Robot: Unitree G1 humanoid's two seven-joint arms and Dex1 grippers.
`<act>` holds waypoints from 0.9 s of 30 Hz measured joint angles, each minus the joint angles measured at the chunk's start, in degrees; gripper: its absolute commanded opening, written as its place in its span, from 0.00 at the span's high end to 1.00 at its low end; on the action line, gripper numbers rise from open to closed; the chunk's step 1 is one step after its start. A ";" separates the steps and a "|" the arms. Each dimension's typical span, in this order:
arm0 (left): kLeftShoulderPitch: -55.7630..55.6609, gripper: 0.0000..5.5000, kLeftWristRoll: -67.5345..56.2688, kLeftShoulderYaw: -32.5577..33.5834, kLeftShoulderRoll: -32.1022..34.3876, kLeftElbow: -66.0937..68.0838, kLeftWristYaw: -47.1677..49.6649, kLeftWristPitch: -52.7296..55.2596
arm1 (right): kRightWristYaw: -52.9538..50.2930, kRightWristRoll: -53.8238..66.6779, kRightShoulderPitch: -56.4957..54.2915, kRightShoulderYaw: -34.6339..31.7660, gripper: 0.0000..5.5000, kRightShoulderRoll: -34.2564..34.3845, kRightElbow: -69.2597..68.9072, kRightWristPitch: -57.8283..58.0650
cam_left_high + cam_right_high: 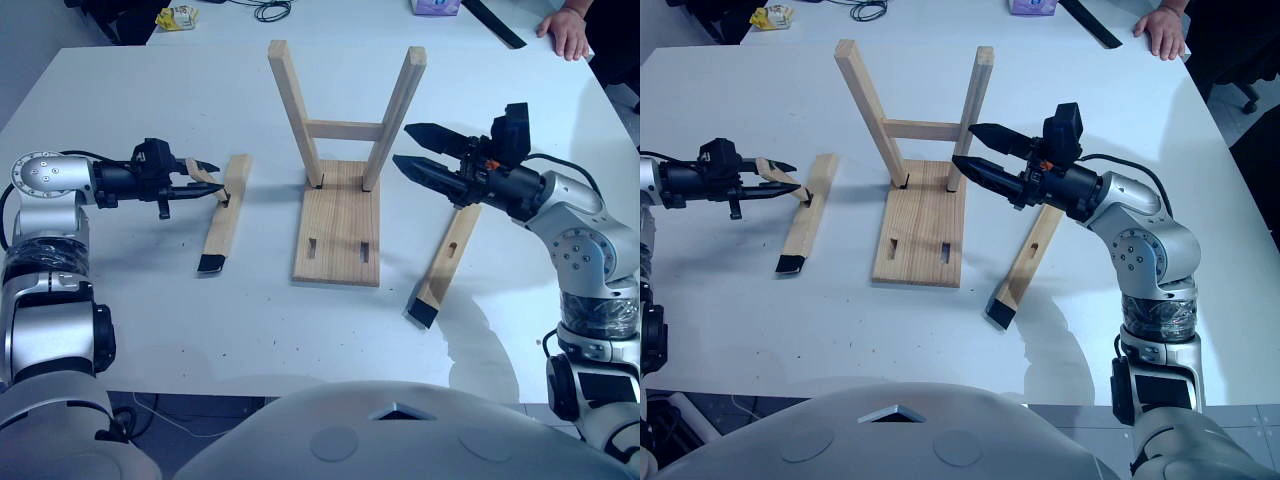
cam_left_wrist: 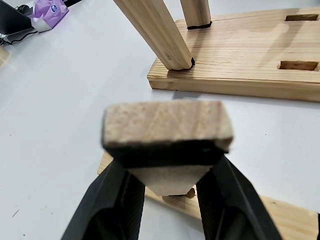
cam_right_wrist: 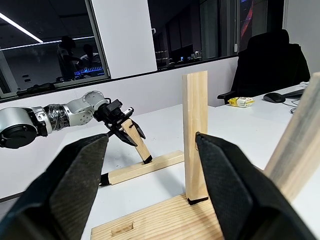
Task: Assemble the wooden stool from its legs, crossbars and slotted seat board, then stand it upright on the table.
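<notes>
left pincer (image 1: 218, 178): I've got it clamped on the crossbar (image 2: 167, 125) end, which tilts up from the loose leg (image 1: 222, 222) on the table (image 1: 150, 310).
right pincer (image 1: 403, 144): apart, empty, beside the upright legs (image 1: 296, 110) on the seat board (image 1: 338, 245).
handling: I judge the wood light and stiff; grip the flat faces mid-length.

The white surface (image 1: 150, 300) is bright and evenly lit from overhead, with no hard glare on it. Under my left gripper (image 1: 218, 180) and my open right gripper (image 1: 400, 143) the shadows are pale and soft-edged, spreading on the side nearer me. A thin grey shadow hugs the seat board (image 2: 240, 55) just past my left gripper. Beyond that gripper, dark window glass (image 3: 50, 45) reflects a bright ceiling strip
</notes>
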 measured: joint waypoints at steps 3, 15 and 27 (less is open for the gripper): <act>0.21 0.76 0.04 -0.80 1.73 -0.25 -1.76 -0.08 | -0.59 0.00 0.20 0.00 0.41 0.09 -0.49 -0.01; -0.11 0.76 -7.76 -10.53 7.10 -6.75 -6.15 9.41 | -4.10 -0.09 4.34 0.24 0.41 2.47 -4.34 -1.31; 2.46 0.76 -9.62 -7.98 7.19 -7.89 -6.41 11.55 | -5.89 -0.09 5.36 0.61 0.41 3.78 -5.52 -1.79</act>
